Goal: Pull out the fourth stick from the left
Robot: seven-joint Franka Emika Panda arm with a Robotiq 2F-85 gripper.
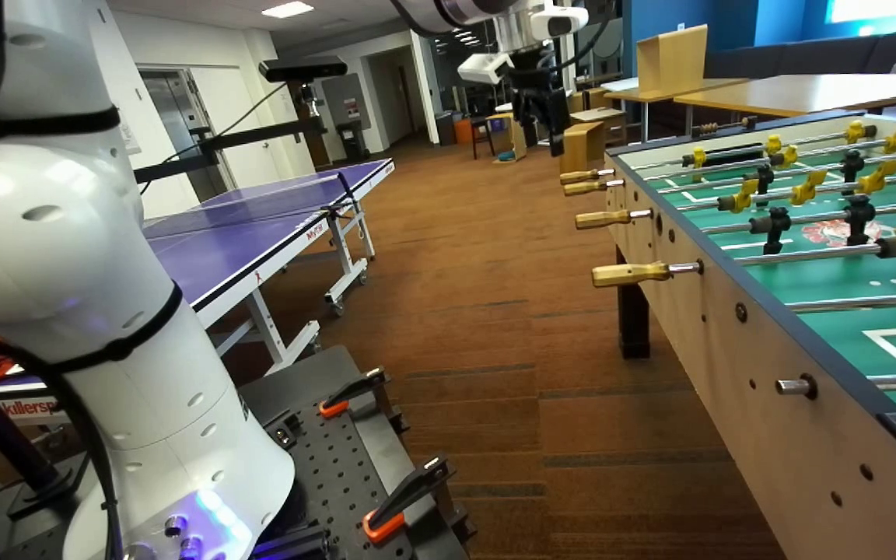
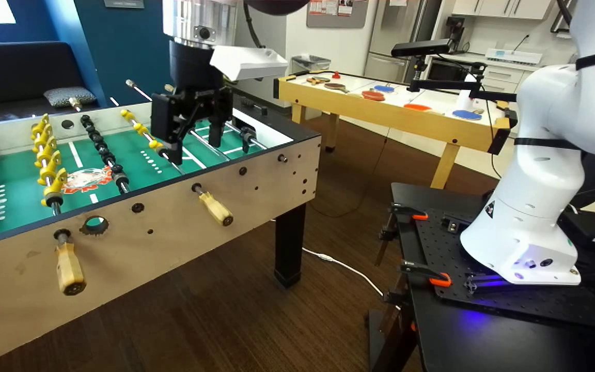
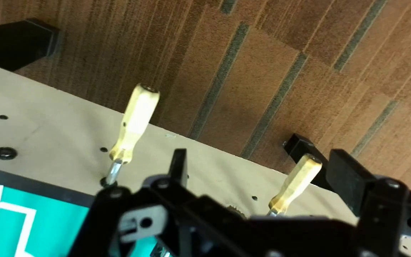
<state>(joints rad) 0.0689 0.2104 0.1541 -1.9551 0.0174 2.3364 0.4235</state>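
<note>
The fourth stick's slim tan handle (image 1: 629,274) juts from the foosball table's side. It also shows in an exterior view (image 2: 216,207), and in the wrist view its handle (image 3: 136,121) lies left of the jaws on a short silver rod. Nothing touches it. My gripper (image 2: 194,145) is open and empty, pointing down above the table's height; it also shows in an exterior view (image 1: 549,132). In the wrist view the fingers (image 3: 262,175) stand wide apart. The neighbouring smaller-looking handle (image 3: 294,184) shows between them, farther below; its rod end is hidden by the gripper body.
The foosball table's side wall (image 1: 736,373) carries a bare rod end (image 1: 794,386) and several more handles, such as a neighbouring handle (image 2: 70,268) beside a rough hole (image 2: 95,225). A purple ping-pong table (image 1: 261,225) and a games table (image 2: 380,108) stand around the robot.
</note>
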